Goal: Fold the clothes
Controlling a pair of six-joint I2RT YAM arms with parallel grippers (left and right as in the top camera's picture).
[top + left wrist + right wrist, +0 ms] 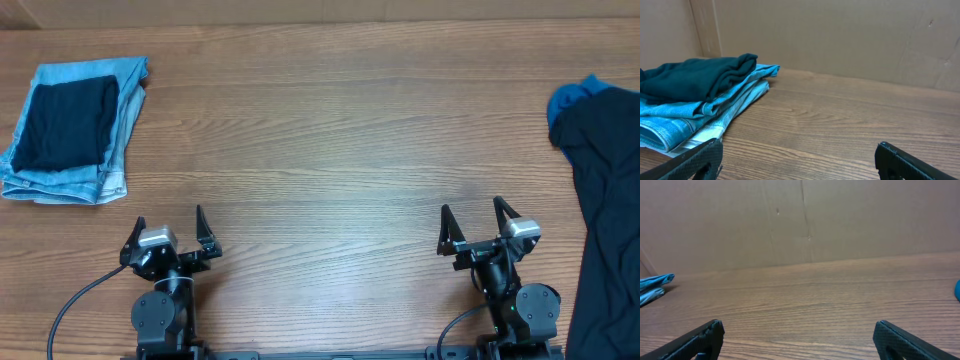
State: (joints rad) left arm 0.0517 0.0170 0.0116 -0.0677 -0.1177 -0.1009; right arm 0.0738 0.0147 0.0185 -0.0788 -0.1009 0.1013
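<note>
While both arms sit at the 6 o'clock edge of the table [330, 130], the left claw [169, 217] at about 7 o'clock has its jaws spread wide, gripping nothing and touching nothing, tips aimed toward 12. Right claw [470, 207] at about 5 o'clock is the same: jaws wide, empty, clear of any cloth, tips toward 12. Left wrist view: black fingers [692, 161] sit at the bottom corners, far apart, bare wood between them. Right wrist view: fingers [690, 341] are likewise far apart over bare wood. Black T-shirt [612, 200] lies at the 3 o'clock edge of the table, a rumpled unfolded mass running down toward 4–5 o'clock and cut off by the frame edge. Its long axis runs 12-to-6, roughly along the right table edge. Which end is the neck, cannot tell; sleeves not made out. Its lower part is near the right arm's base, apart from the claw. Bright blue garment [574, 96] pokes out at the shirt's upper end, around 2 o'clock, touching it. Folded light-blue jeans [130, 100] sit at 10 o'clock, well apart from both claws, with a dark folded cloth [65, 125] stacked on top. The left wrist view shows that stack ahead toward 10 o'clock. Brown cardboard wall [800, 225] stands behind the table at 12.
</note>
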